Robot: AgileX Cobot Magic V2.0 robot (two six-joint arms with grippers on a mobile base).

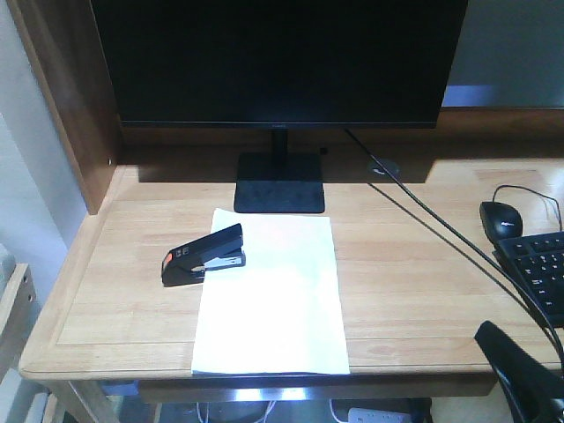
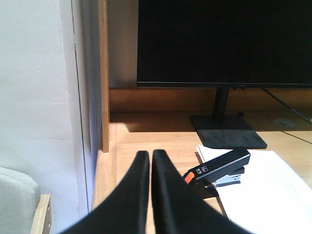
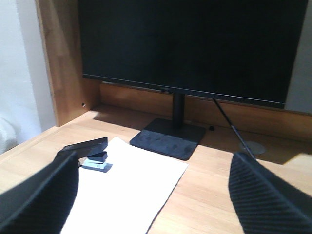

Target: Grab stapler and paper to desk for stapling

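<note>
A dark monitor [image 1: 278,57] stands on a square black base [image 1: 279,182]. A black mouse [image 1: 500,218], keyboard [image 1: 539,273] and cable [image 1: 441,229] lie nearby.

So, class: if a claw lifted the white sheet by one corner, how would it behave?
The paper would probably droop, being one thin flat sheet. Since the stapler rests on its left edge, that side would likely drag or shift the stapler.

Desk [image 1: 423,264]: light wood, visible grain, smooth satin finish; side panel [image 1: 66,97] darker brown wood. Paper [image 1: 273,300]: plain white sheet, matt, faint creases; stapler [image 1: 204,255]: black plastic-looking body, slight sheen, orange-red patch, silver metal strip. Monitor [image 1: 278,57]: dark glossy screen on matt black stand; right gripper fingers [image 3: 263,195] show fine ribbed matt-black texture.
</note>
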